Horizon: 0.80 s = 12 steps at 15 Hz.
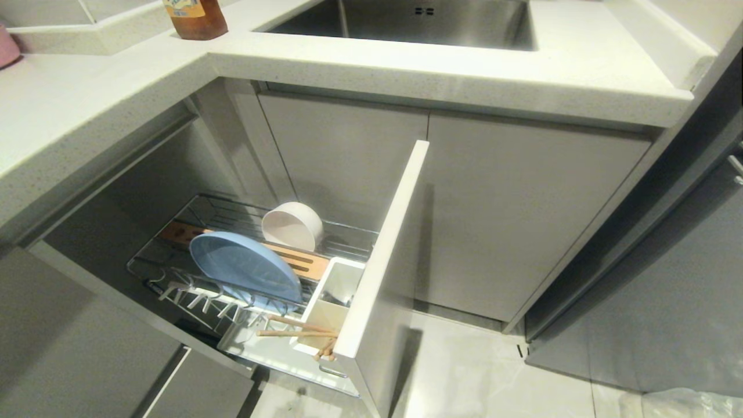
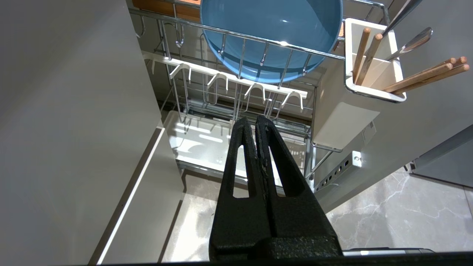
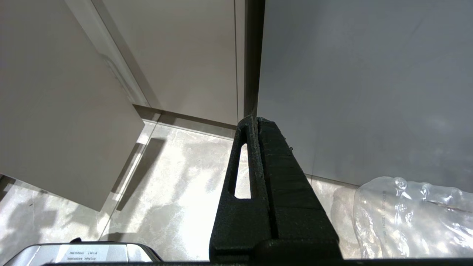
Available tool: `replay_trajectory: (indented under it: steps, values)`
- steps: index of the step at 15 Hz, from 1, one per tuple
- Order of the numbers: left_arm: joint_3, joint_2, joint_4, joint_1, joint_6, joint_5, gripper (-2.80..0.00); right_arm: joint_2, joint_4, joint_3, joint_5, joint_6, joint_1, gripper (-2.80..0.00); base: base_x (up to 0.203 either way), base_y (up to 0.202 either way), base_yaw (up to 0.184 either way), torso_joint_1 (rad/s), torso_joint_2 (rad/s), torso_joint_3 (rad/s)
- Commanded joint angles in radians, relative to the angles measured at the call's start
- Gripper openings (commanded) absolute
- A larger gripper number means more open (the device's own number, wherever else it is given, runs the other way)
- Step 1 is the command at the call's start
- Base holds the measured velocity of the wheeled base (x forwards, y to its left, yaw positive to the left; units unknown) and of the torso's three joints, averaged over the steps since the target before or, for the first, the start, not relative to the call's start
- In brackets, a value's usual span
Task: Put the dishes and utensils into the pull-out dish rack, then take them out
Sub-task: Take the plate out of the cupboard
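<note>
The pull-out dish rack (image 1: 174, 290) stands pulled out below the counter, its pale-grey front panel (image 1: 377, 261) edge-on. A light-blue plate (image 1: 244, 267) leans upright in the wire prongs, and a cream-white bowl (image 1: 292, 225) lies on its side behind it. Wooden chopsticks (image 1: 296, 328) and a grey metal spoon (image 2: 412, 42) sit in the white utensil box (image 1: 331, 302). My left gripper (image 2: 252, 120) is shut and empty, low in front of the rack. My right gripper (image 3: 254, 120) is shut and empty, held in the air well back from the cabinet doors. Neither arm shows in the head view.
A sink (image 1: 406, 20) is set in the white countertop (image 1: 116, 104) above, with an amber bottle (image 1: 194, 17) at the back left. Closed grey cabinet doors (image 1: 522, 220) stand right of the panel. Clear plastic wrap (image 3: 414, 218) lies on the marble floor (image 1: 464, 371).
</note>
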Motion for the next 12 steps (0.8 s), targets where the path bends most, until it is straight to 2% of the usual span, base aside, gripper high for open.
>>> replay_trajectory:
  steps: [1, 12]
  values:
    - [0.0, 0.001, 0.0, 0.001, -0.002, 0.0, -2.8, 0.001, 0.0, 0.0, 0.0, 0.0, 0.0, -2.8, 0.0, 0.0, 0.0, 0.0, 0.0, 0.0]
    - [-0.001, 0.001, -0.004, 0.001, 0.012, 0.0, -2.8, 0.001, 0.0, 0.0, 0.0, 0.0, 0.0, -2.8, 0.0, 0.0, 0.0, 0.0, 0.0, 0.0]
